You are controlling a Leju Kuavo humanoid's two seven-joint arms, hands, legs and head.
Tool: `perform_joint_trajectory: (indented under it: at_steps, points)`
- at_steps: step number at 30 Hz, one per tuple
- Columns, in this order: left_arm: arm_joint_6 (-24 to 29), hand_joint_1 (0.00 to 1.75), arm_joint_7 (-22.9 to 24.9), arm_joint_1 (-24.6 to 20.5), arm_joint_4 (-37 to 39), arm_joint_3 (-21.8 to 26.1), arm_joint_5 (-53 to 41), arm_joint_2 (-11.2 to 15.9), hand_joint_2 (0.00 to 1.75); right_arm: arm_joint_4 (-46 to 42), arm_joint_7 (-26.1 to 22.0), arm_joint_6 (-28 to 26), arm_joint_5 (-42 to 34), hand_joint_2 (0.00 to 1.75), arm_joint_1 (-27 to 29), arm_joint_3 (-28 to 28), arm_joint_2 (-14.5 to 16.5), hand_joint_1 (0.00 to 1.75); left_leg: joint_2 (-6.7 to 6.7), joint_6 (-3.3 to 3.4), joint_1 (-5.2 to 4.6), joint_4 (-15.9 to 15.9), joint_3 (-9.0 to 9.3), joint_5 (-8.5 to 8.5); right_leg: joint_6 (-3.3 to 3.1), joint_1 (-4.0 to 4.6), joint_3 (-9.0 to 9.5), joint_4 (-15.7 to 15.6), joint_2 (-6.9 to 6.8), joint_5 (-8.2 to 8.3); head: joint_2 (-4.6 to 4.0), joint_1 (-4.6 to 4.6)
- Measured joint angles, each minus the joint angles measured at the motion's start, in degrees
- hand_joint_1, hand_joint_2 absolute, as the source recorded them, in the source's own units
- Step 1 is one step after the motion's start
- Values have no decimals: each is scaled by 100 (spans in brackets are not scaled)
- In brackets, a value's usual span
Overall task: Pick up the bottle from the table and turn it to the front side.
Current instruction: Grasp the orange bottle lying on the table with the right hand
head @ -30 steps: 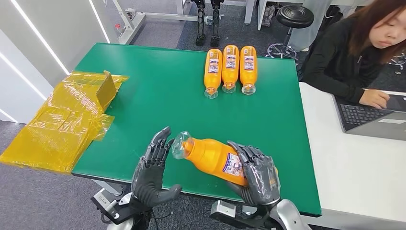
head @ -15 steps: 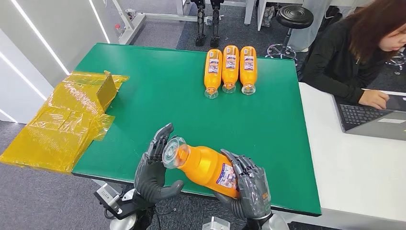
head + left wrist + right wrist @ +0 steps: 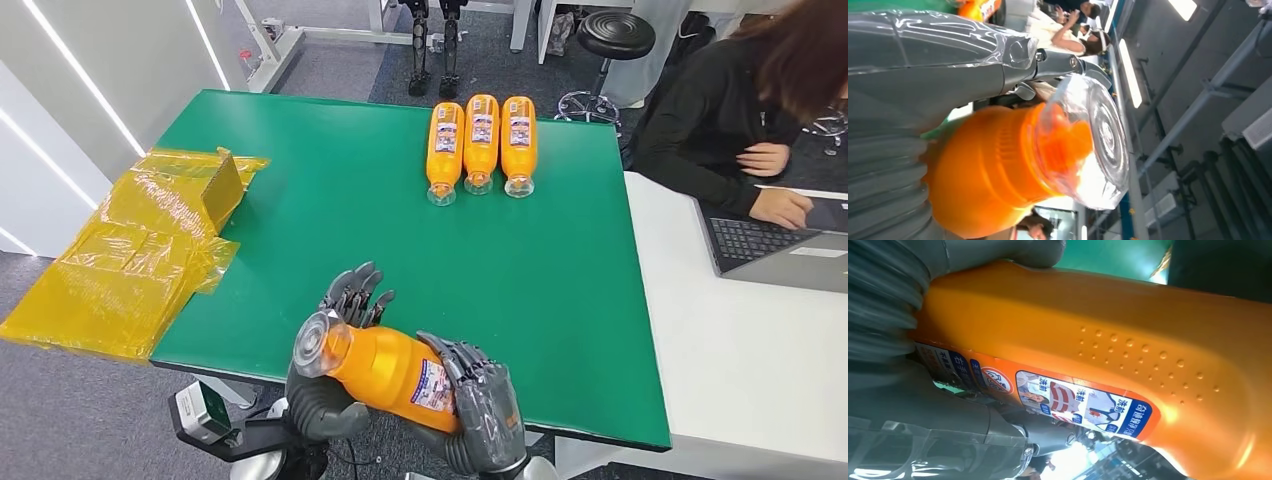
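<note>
Orange bottle [image 3: 385, 368] gripped by right hand [image 3: 478, 420] (left hand [image 3: 335, 352] cups its neck).

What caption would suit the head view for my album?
Both robot hands, left hand and right hand, hold an orange bottle above the green table.

Right hand [image 3: 478, 415] covers the base end of the bottle [image 3: 385, 368]; its label is partly under the fingers [image 3: 452, 356] and the print is too small to read in the head view. Left hand [image 3: 335, 352] lies behind and under the bottle's neck, palm hidden; whether it grips or only touches cannot be told. Both wrists are cut off by the lower picture edge. In the right wrist view the bottle runs off the edge. Person [image 3: 735, 110] beyond the right hand is cut by the edge.
</note>
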Motion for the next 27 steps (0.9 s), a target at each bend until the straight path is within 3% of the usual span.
perform_joint_trajectory:
  at_steps: [5, 9, 26, 27]
  points:
    - [-35, 4, 100, -90, -43, -84, 207, 34, 175, 163, -127, 134, -195, 175, -158, 121, 150, 175, 0, 0, 0, 0, 1, 2, 0, 0, 1, 0, 0, 1, 0, 1]
    - [-47, 175, 114, -163, -45, -125, 283, 68, 175, 297, -193, 91, -324, 175, -256, 202, 226, 175, 0, 0, 0, 0, 1, 3, 0, 0, 0, 0, 0, 1, 0, 1]
    - [75, 175, -19, -377, 110, -176, 322, 160, 175, 516, -185, 67, -499, 175, -345, 279, 310, 175, 0, 0, 0, 0, 0, 2, 0, 0, 0, 0, 0, 1, 0, 1]
    - [97, 175, -19, -377, 116, -176, 314, 161, 175, 530, -185, 71, -507, 175, -345, 279, 310, 131, 0, 0, 0, 0, 0, 2, 0, 0, 0, 0, 0, 1, 0, 1]
